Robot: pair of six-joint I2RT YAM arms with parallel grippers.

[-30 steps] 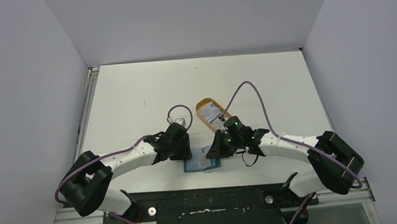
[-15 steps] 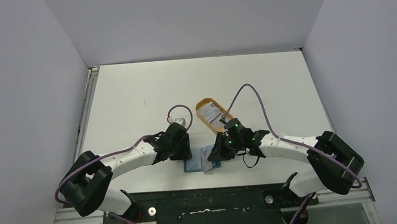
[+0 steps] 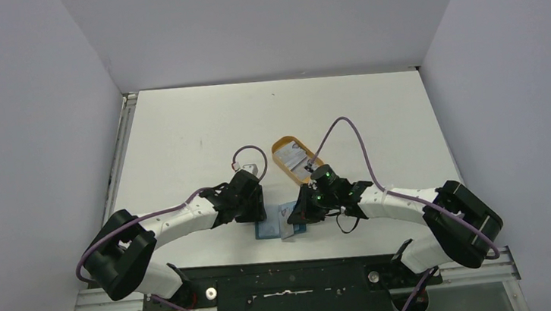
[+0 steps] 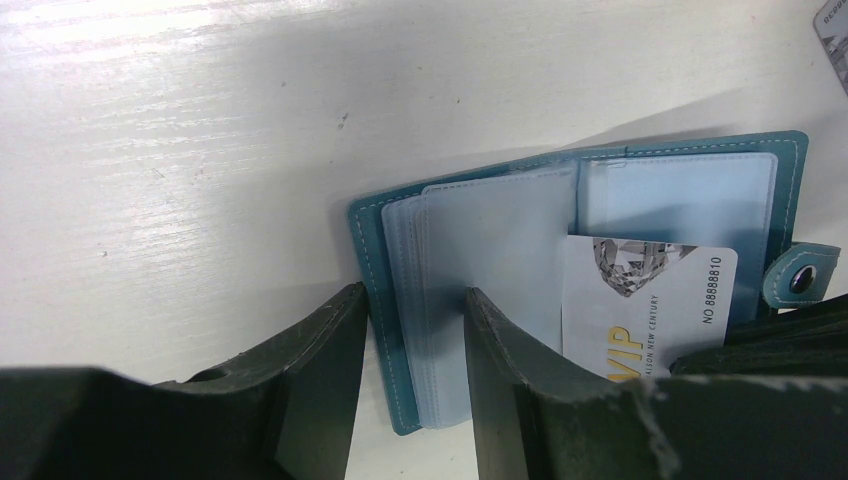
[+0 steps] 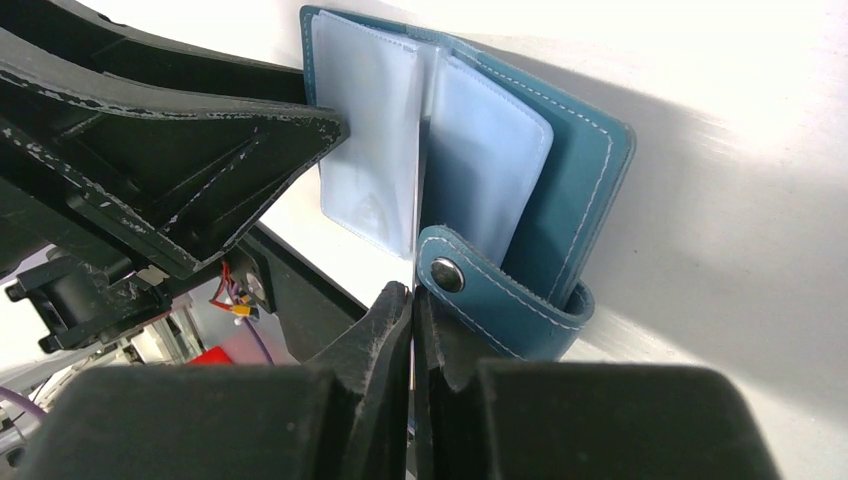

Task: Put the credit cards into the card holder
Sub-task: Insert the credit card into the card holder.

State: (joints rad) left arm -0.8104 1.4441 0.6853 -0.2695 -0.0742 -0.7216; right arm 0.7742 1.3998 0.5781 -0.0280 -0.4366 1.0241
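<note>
The teal card holder [image 3: 273, 228] lies open near the table's front edge, its clear pockets [image 4: 500, 240] facing up. My left gripper [image 4: 415, 292] stands partly open astride its left edge. One finger rests on the table and the other on the pockets. My right gripper [image 5: 412, 295] is shut on a silvery credit card [image 4: 650, 300] printed VIP. The card's front end lies among the pockets on the holder's right half, and it shows edge-on [image 5: 417, 180] in the right wrist view. The snap tab [image 5: 490, 290] curls up beside the right fingers. In the top view both grippers [image 3: 259, 212] [image 3: 293, 216] meet over the holder.
An orange-tan oval tray [image 3: 277, 144] sits just beyond the right gripper with a grey card [image 3: 294, 156] in it. A grey card's corner [image 4: 835, 20] shows at the top right of the left wrist view. The table's front edge and the arm bases are close in front of the holder.
My right gripper has barely moved and still holds the card over the holder. The left arm has not moved.
</note>
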